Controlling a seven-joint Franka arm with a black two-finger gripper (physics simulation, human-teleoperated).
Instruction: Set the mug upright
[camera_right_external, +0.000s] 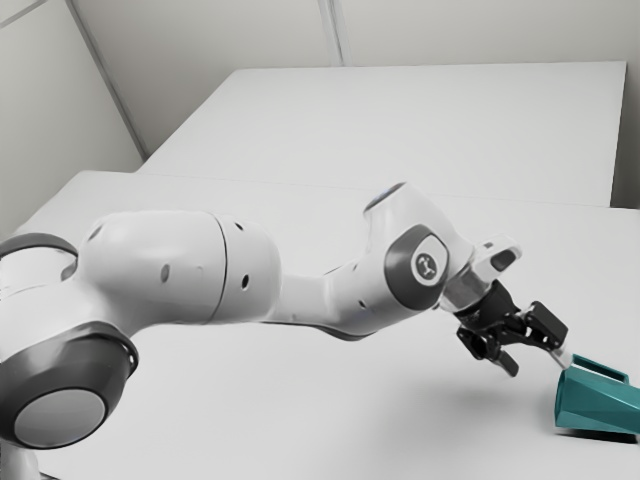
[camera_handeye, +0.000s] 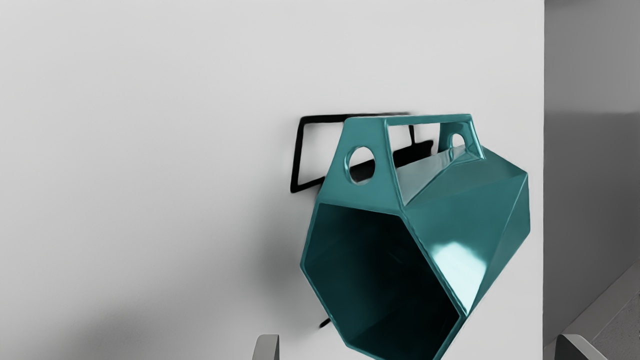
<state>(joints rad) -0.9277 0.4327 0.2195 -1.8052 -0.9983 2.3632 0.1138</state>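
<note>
My gripper (camera_right_external: 528, 352) hangs over the table beside the teal mug (camera_right_external: 598, 402), on the mug's open-mouth side, at the exterior view's right. The faceted mug lies on its side, mouth toward my hand, its handle along the upper part. In the wrist view the mug (camera_handeye: 465, 210) shows its dark hollow inside and its angular handle with round holes. The fingertips of my gripper (camera_handeye: 417, 347) stand wide apart, with the mug's mouth appearing between them and nothing held. Whether a finger touches the rim cannot be told.
The white table (camera_right_external: 300, 410) extends under the arm, and a second pale surface (camera_right_external: 420, 120) lies behind it. In the wrist view the table's edge (camera_handeye: 543, 75) runs close past the mug, with grey floor (camera_handeye: 620, 310) beyond. A thin black frame-like object lies beside the handle.
</note>
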